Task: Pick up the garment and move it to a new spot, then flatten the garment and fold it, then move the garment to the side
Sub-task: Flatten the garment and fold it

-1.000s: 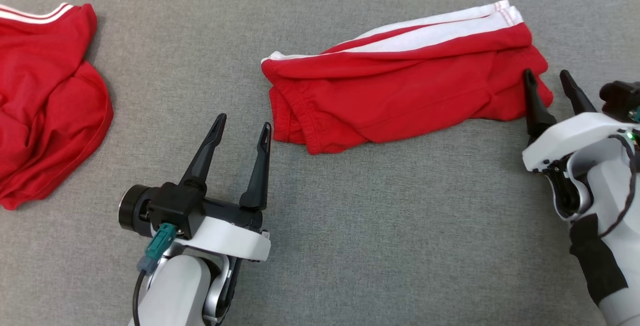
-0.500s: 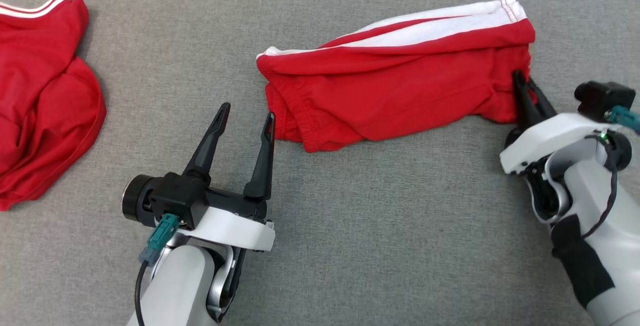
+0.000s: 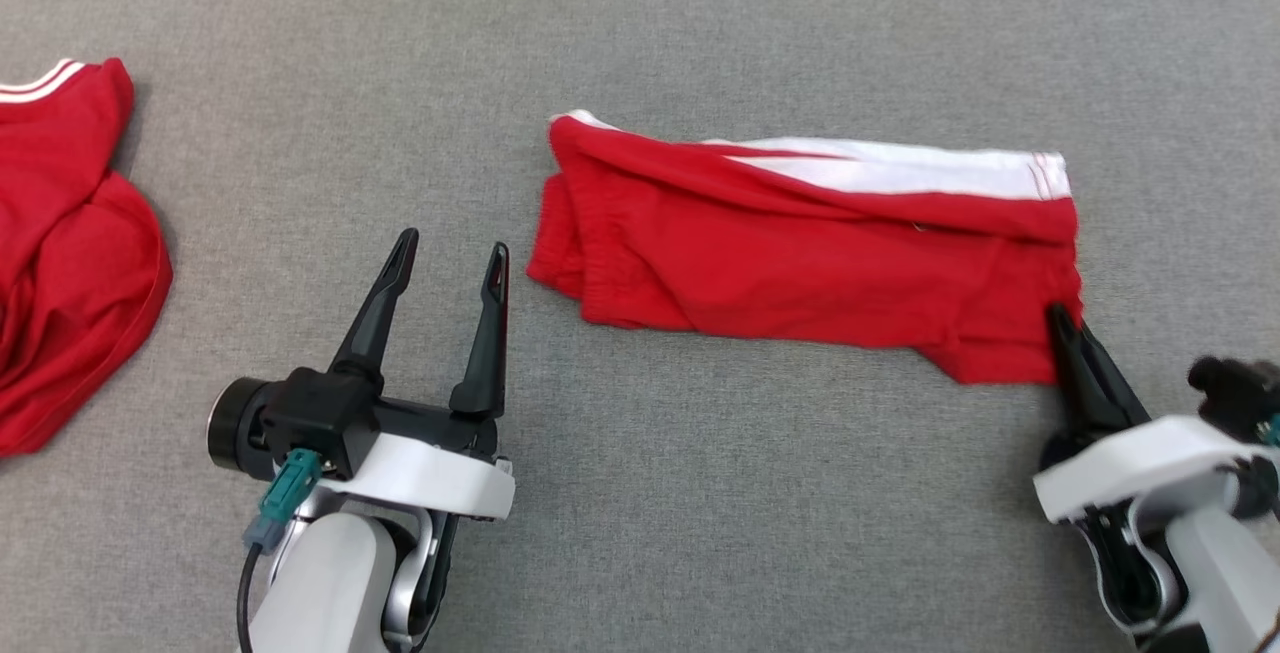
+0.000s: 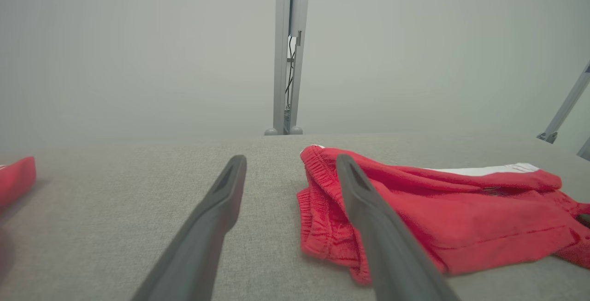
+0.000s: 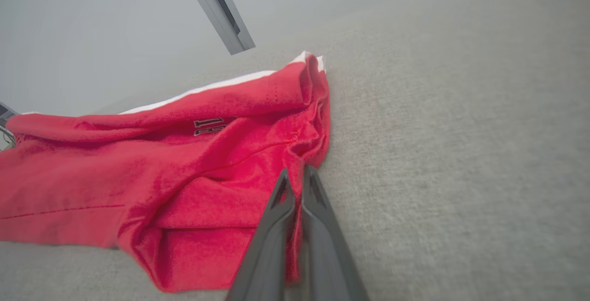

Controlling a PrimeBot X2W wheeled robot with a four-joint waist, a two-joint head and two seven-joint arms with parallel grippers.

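The garment (image 3: 810, 253) is a pair of red shorts with a white side stripe, folded into a long band across the middle of the grey surface. My right gripper (image 3: 1058, 316) is shut on its near right corner, red cloth pinched between the two fingers (image 5: 295, 176). The garment (image 5: 152, 172) spreads away to the left in the right wrist view. My left gripper (image 3: 452, 251) stands open just left of the waistband end, touching nothing. In the left wrist view the garment (image 4: 461, 209) lies right of my left gripper (image 4: 290, 160), partly behind the right finger.
A second red garment (image 3: 60, 253) with white trim lies crumpled at the far left edge. The grey fabric surface (image 3: 700, 493) stretches bare in front of the shorts. Metal frame posts (image 4: 288, 52) stand beyond the far edge.
My right gripper has shut on the garment's right corner and drawn it nearer, so that the shorts swing to lie almost level. The head camera has shifted. The left gripper stays open.
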